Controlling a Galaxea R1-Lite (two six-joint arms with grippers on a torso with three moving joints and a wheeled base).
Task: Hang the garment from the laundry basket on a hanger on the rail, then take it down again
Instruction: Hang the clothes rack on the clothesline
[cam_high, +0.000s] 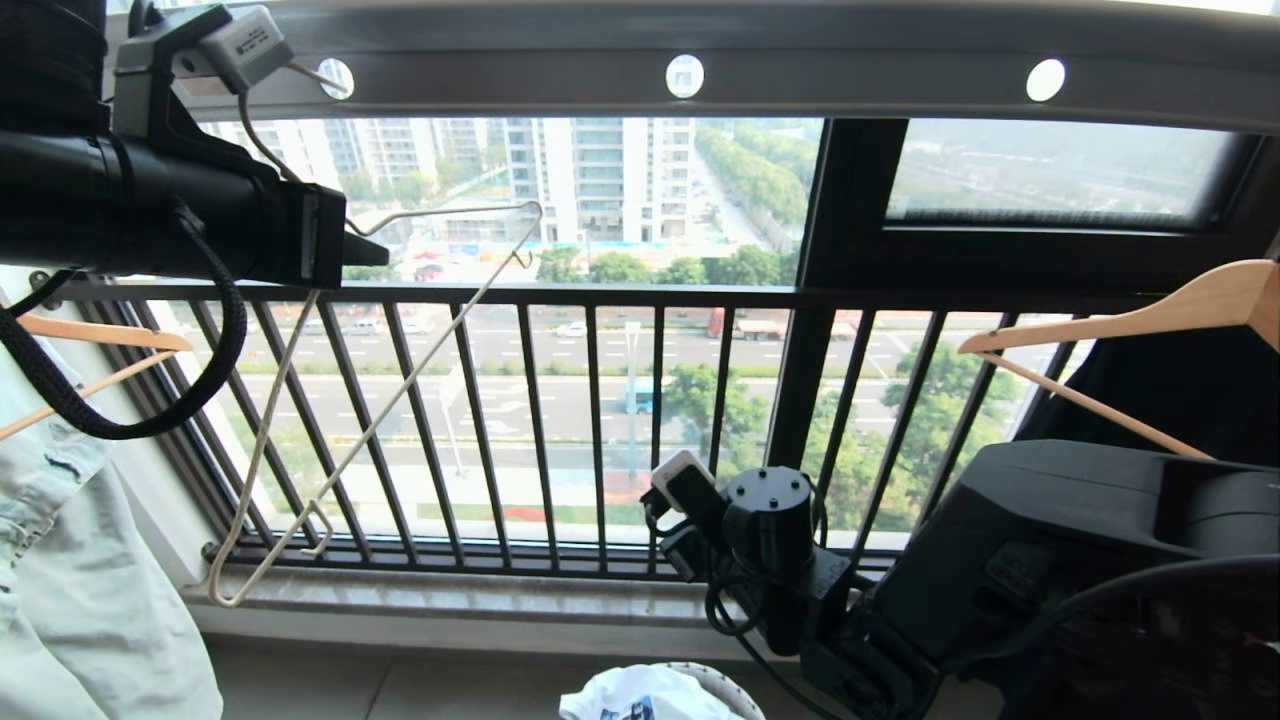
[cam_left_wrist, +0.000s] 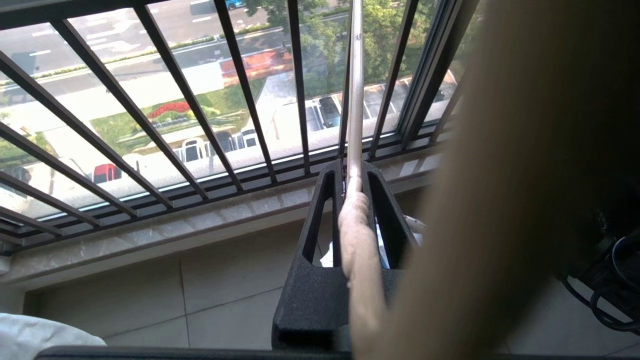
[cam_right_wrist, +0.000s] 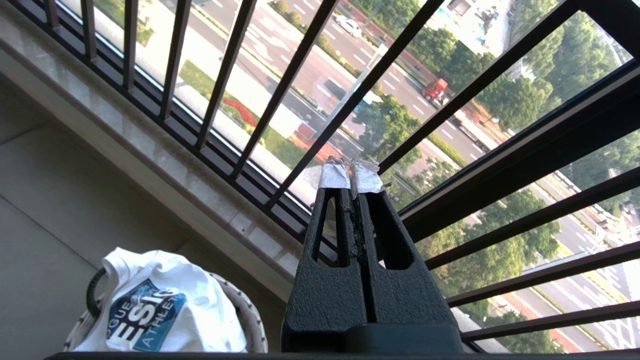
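The left end effector (cam_left_wrist: 352, 185) is up high, close under the rail (cam_high: 850, 75). It is pinched tight on the hanger (cam_high: 380, 420), near its neck. The hanger is off the rail and tips to one side in front of the black bars (cam_high: 600, 420) of the window. Nothing is on the hanger yet.

The right end effector (cam_right_wrist: 351, 177) is down low, near the bars. Its two fingers are pressed together and hold nothing. Bits of white tape sit on its tips.

The shirt (cam_right_wrist: 160, 305) lies bunched up in the basket (cam_right_wrist: 247, 320) on the floor, below the right end effector. You can see its blue and white print on top. It has not been picked up.

So the step now looks like getting the hanger ready. The shirt still has to go on it.

Next, I think the right end effector must open, go down to the basket and grab the shirt near the neck hole. Then the hanger has to slide inside the shirt. The thin wire could swing or slip, so the left end effector needs to hold it steady.

Two wooden hangers (cam_high: 1130, 330) with other clothes hang at the sides. They are not part of this job.
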